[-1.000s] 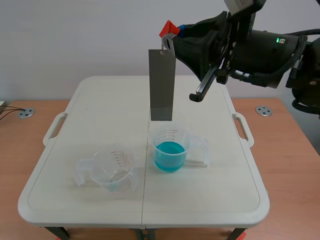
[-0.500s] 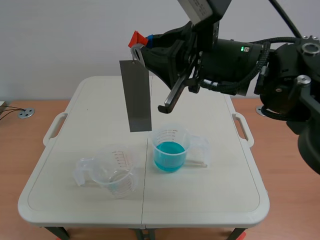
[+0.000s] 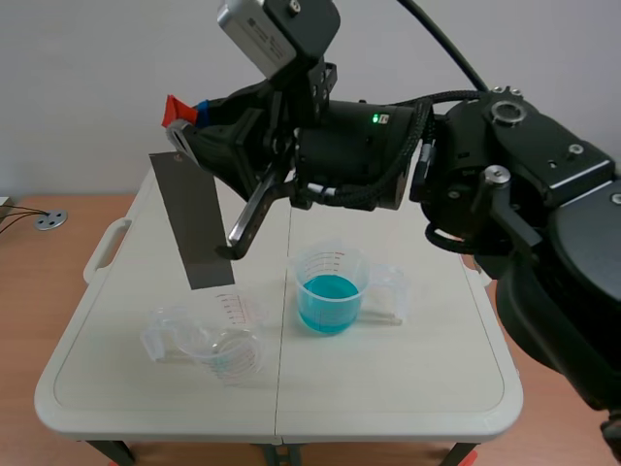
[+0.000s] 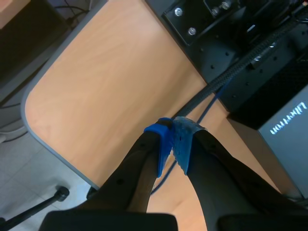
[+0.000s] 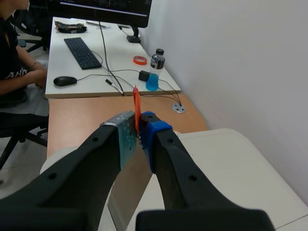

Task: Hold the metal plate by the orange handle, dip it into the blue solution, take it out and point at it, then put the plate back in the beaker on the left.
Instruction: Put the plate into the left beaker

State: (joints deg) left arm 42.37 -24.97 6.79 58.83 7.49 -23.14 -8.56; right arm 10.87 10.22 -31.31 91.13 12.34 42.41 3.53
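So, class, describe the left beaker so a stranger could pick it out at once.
Start at the white table. Of its two clear beakers, the left beaker sits below the hanging metal plate. Unlike the right beaker, it holds no blue pool.

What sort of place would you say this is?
Probably a robotics lab in an office: a black robot arm holds a metal plate above a folding table with a beaker of blue solution, and a desk with keyboard and monitor stands nearby.

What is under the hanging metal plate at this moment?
The clear beaker on the left: the metal plate hangs with its lower edge about over the far rim, not inside. The plate hides a strip of table behind it.
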